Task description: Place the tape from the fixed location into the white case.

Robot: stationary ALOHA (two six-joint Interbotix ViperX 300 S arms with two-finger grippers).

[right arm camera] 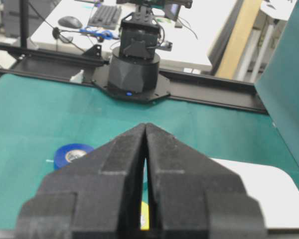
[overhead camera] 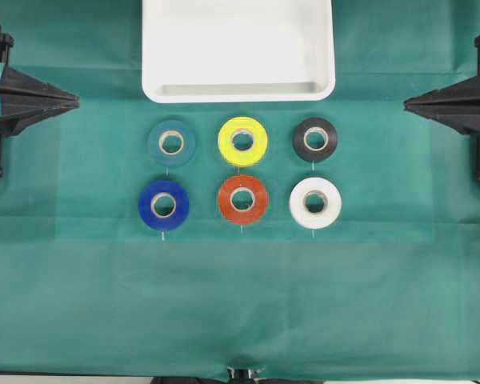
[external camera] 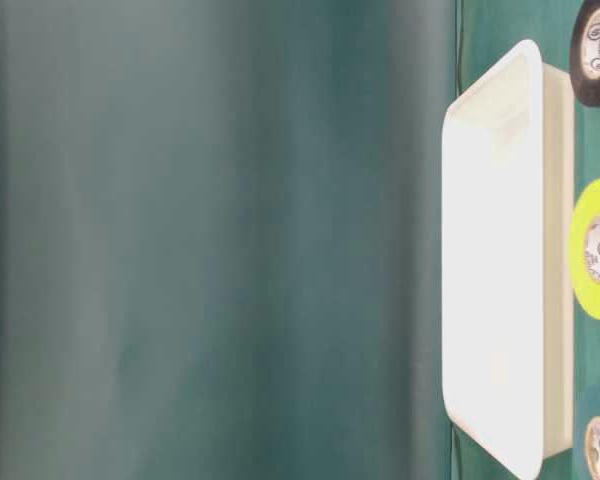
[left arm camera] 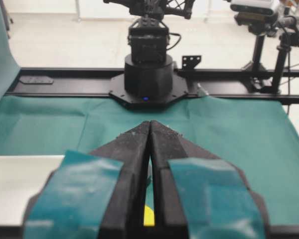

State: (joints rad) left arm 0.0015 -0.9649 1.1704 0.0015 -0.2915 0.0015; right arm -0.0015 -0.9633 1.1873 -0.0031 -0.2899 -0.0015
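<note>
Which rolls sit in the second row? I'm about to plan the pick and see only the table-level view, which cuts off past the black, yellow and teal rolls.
Observer: Three more, in the overhead view: a blue roll, an orange-red roll and a white roll.
Operator: Which one is behind the yellow tape?
Observer: The orange-red roll; the yellow tape lies between it and the white case.
Operator: Is either tool near the rolls?
Observer: No. The left tool and right tool point inward from the table's sides, level with the case's near rim.
Operator: Are they open?
Observer: Both are shut, holding nothing, by the wrist views.
</note>
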